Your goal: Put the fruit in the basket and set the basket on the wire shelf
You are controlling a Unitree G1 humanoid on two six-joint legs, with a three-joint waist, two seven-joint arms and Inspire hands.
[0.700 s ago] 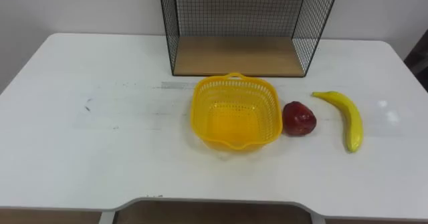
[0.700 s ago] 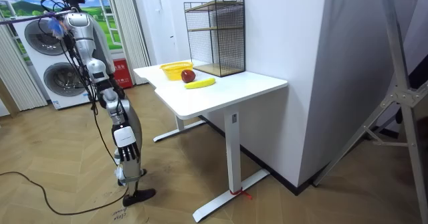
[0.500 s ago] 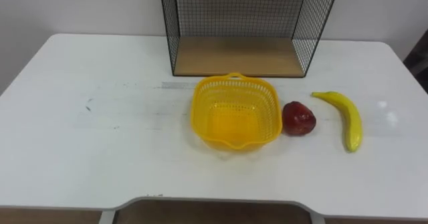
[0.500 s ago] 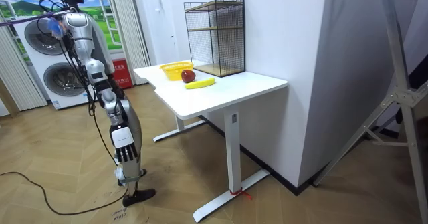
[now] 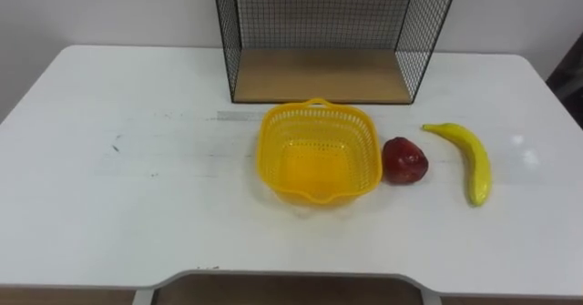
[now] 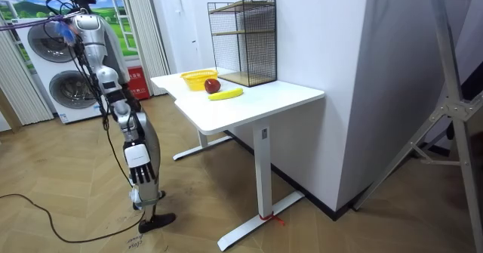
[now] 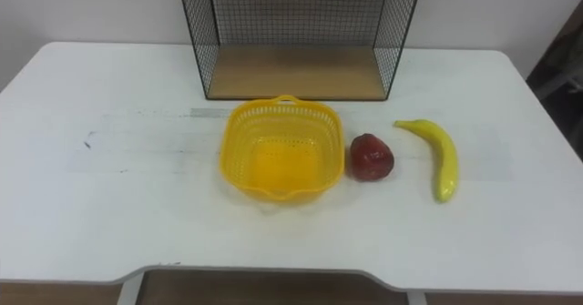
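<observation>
An empty yellow plastic basket (image 5: 266,146) sits at the middle of the white table (image 5: 137,196). Just to its right lies a dark red fruit (image 5: 404,160), and further right a banana (image 5: 475,164) lies lengthwise. Behind the basket stands the black wire shelf (image 5: 321,76) with a wooden floor, its front open towards me. In the room view I stand a step back from the table's end at the room view's left, facing it. My right hand (image 6: 123,115) hangs low by my side, too small to read.
A wall runs behind the shelf. The shelf (image 6: 243,38) has a second, higher level. The table's front edge has a curved cut-out (image 5: 291,276) right before me. Washing machines (image 6: 53,49) stand behind me across the wooden floor.
The eye view has shifted slightly. The basket, the fruit and the shelf have not moved.
</observation>
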